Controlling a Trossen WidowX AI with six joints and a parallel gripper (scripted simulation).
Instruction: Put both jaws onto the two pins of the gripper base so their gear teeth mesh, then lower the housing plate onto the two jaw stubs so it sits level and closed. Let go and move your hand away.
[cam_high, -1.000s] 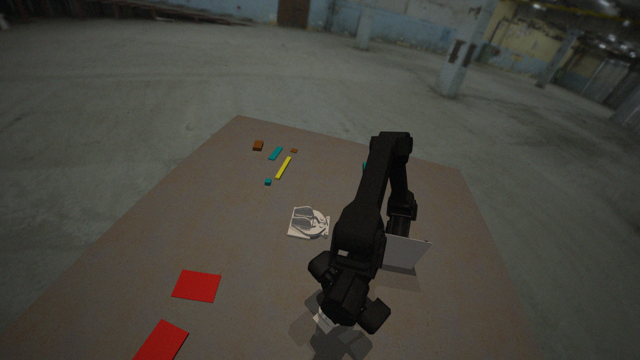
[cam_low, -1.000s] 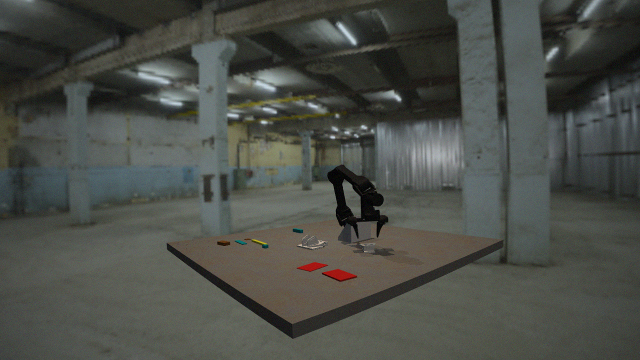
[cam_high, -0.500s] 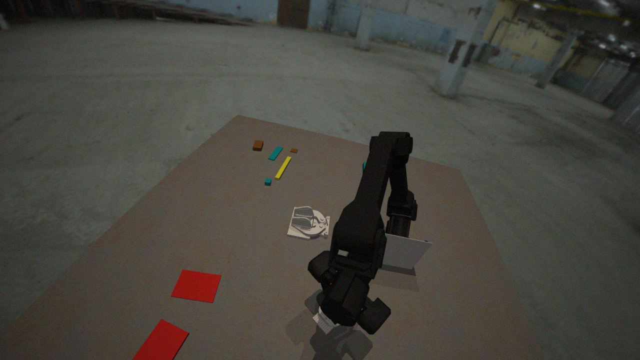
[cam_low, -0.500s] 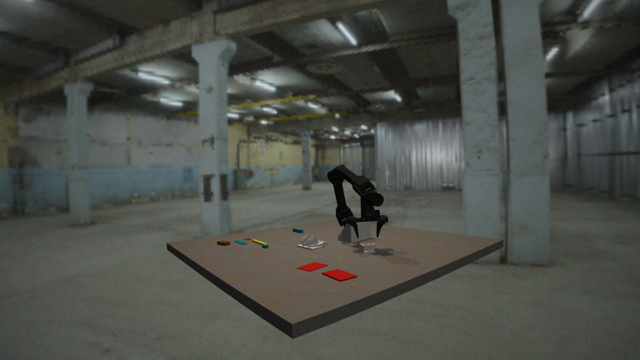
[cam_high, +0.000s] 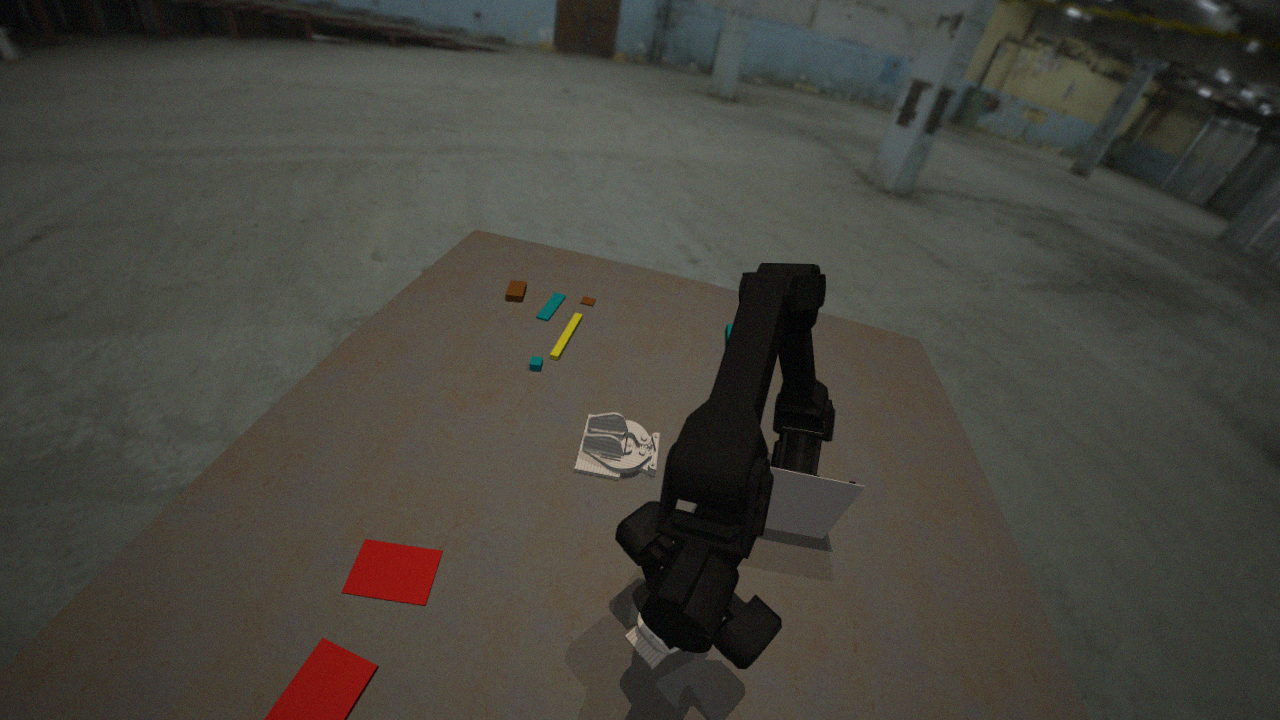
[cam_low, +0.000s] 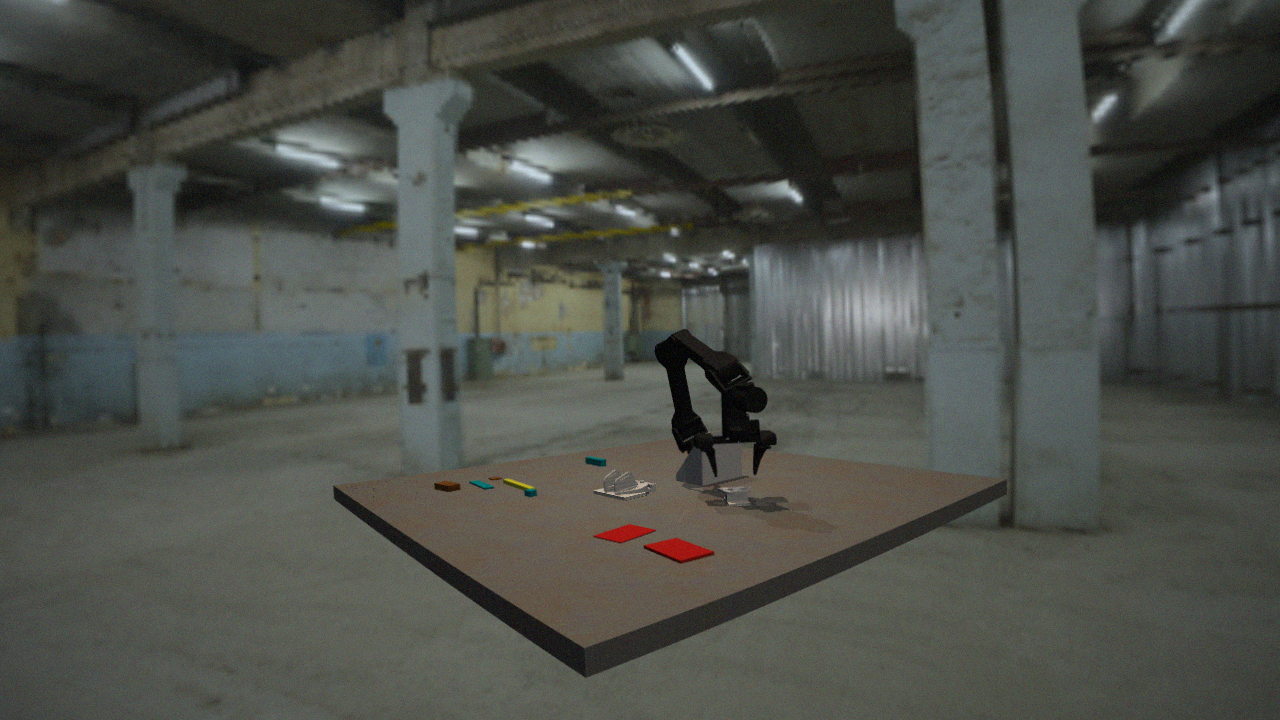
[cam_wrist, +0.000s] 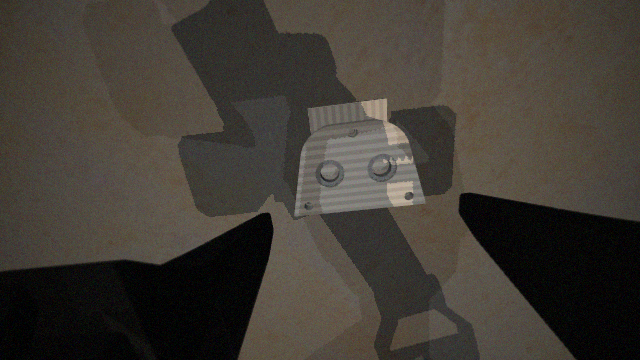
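The white gripper base (cam_high: 588, 470) (cam_low: 623, 495) lies on the table with two upright, curved jaws (cam_high: 605, 437) (cam_low: 617, 482) on it. Its pins and the mesh of the gear teeth are too small to judge. The white housing plate (cam_high: 656, 647) (cam_low: 735, 494) (cam_wrist: 352, 147) rests apart from the base on the table, with two large round holes and three small ones facing up. My gripper (cam_low: 735, 474) (cam_wrist: 363, 212) is open and empty above the plate. In the wrist view the fingertips stand left and right, below the plate's lower corners. The top view hides the fingertips.
Two red squares (cam_high: 392, 571) (cam_high: 326, 680) lie on the table's near part. A grey slanted block (cam_high: 810, 505) (cam_low: 723, 463) stands by the arm. Beyond the base lie a yellow bar (cam_high: 566, 335) (cam_low: 519, 486), teal pieces (cam_high: 550, 306) (cam_high: 536, 364) and brown blocks (cam_high: 515, 291) (cam_high: 588, 301).
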